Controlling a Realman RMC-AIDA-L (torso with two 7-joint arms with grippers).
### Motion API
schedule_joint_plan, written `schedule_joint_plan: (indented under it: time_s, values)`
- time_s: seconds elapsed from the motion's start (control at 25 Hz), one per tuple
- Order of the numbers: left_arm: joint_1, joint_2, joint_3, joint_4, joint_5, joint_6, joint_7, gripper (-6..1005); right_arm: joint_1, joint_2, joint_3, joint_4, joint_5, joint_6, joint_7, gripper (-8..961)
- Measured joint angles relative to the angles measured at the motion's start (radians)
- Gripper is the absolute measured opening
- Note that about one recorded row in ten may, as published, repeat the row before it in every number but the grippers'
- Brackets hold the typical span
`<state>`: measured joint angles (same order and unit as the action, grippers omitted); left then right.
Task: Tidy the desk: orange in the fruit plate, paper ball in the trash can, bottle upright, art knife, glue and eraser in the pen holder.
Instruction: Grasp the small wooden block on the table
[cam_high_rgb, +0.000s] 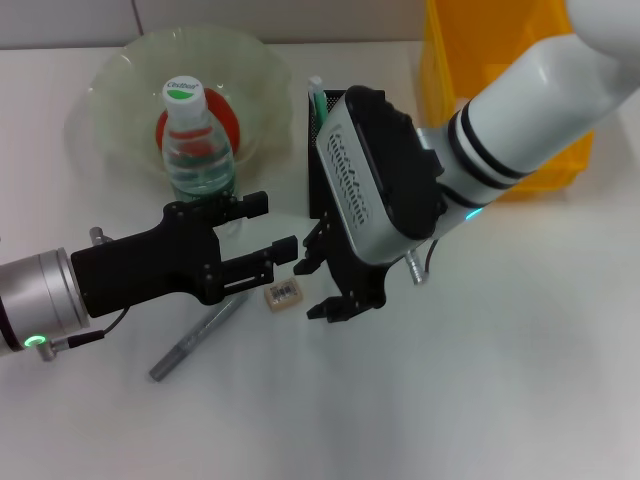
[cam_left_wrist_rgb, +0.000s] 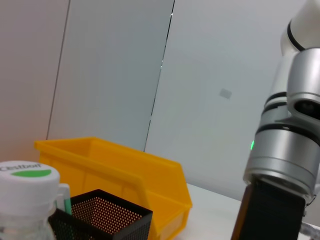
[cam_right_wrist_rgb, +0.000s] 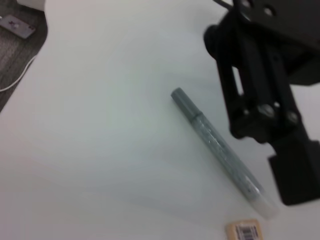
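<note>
We see the small beige eraser (cam_high_rgb: 283, 294) lying flat on the white desk (cam_high_rgb: 500, 400), between our left gripper (cam_high_rgb: 262, 228) and right gripper (cam_high_rgb: 322, 282), both spread open and empty. The slim silver-grey glue (cam_high_rgb: 198, 335) lies just beside it; bare tabletop stretches nearer us.

Pale grey wall panels (cam_left_wrist_rgb: 115, 75) with thin vertical seams are standing behind my workspace, and dark grey carpet (cam_right_wrist_rgb: 20, 45) is showing beyond the surface's edge, a white cable (cam_right_wrist_rgb: 17, 77) lying across it.
</note>
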<state>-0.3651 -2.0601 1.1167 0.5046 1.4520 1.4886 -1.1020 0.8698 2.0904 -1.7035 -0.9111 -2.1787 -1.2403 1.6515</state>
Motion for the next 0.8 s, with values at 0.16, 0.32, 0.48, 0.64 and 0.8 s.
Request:
schedule_joint_plan:
  time_s: [0.16, 0.32, 0.48, 0.64, 0.8]
  values:
    - [0.0, 0.0, 0.0, 0.0, -0.001, -0.002, 0.0, 668, -0.006, 0.0, -0.016, 0.03, 0.065, 0.035, -0.055, 492]
    - [0.0, 0.0, 0.0, 0.0, -0.002, -0.007, 0.001, 668, -0.005, 0.0, -0.02, 0.045, 0.078, 0.053, -0.071, 491]
    - [-0.003, -0.002, 0.0, 0.0, -0.007, -0.01, 0.001, 668, -0.002, 0.0, -0.02, 0.062, 0.084, 0.077, -0.091, 491]
    - [-0.005, -0.004, 0.0, 0.0, -0.007, -0.018, 0.001, 667, -0.006, 0.0, -0.021, 0.077, 0.103, 0.089, -0.125, 492]
    - [-0.005, -0.005, 0.0, 0.0, -0.007, -0.021, 0.006, 667, -0.009, 0.0, -0.021, 0.09, 0.128, 0.097, -0.155, 492]
